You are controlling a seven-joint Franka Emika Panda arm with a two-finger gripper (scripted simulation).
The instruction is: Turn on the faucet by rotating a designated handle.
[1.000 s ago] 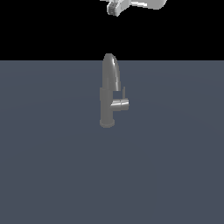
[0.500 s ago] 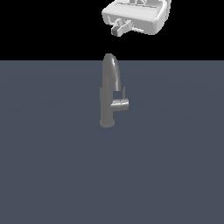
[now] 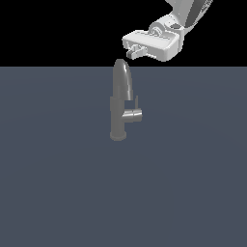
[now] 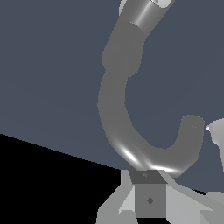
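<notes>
The white arm (image 3: 190, 12) has come lower and swung toward the exterior view's right since the earlier pictures: a second ago only a scrap of it showed at the top edge, half a second ago the flat hand body hung above the spout, and now that body lies tilted, with the arm rising away to the upper right corner. The pincer (image 3: 134, 50) now sits just above and slightly to the right of the spout's crown, apart from it. Whether its fingers are spread or closed cannot be told from either view; nothing is seen in them.

The worktop (image 3: 58, 183) is a plain slate-blue plane filling the lower part of the exterior view, and behind it the room is flat black.

The faucet (image 3: 119, 103) has not moved. It stands upright on the worktop near the middle, its arched spout rising from the post. In the wrist view the spout curves as a broad grey hook close before the camera. The handle (image 3: 132, 116) juts from the post toward the exterior view's right, untouched, well below the pincer.
</notes>
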